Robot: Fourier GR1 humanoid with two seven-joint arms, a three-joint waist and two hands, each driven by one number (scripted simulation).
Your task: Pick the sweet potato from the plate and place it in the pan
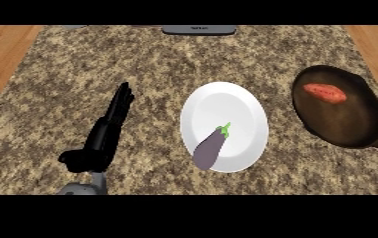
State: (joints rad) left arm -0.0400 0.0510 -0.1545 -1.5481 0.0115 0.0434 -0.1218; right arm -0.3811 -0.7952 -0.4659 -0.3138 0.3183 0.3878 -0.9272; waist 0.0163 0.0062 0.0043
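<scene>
Left hand [103, 132]: present at the lower left of the counter [148, 57], fingers straight and held together, pointing away from the robot and slightly to the right. It holds nothing and touches no object. A short length of grey forearm [85, 186] shows below it.

White plate [236, 102]: lies to the right of the hand, apart from it. An eggplant [209, 148] rests on the plate's near portion, its purple body overhanging the near rim slightly, green stem pointing away from the robot. No other item is on the plate.

Dark pan [354, 127]: lies well to the right of the hand, beyond the plate and apart from it, against the right edge of view. The sweet potato [325, 93] lies inside the pan, in its far part, orange-red and angled.

A grey object [199, 29] sits at the far edge of the counter, well ahead of the hand; its nature cannot be determined.

The right hand does not appear.
</scene>
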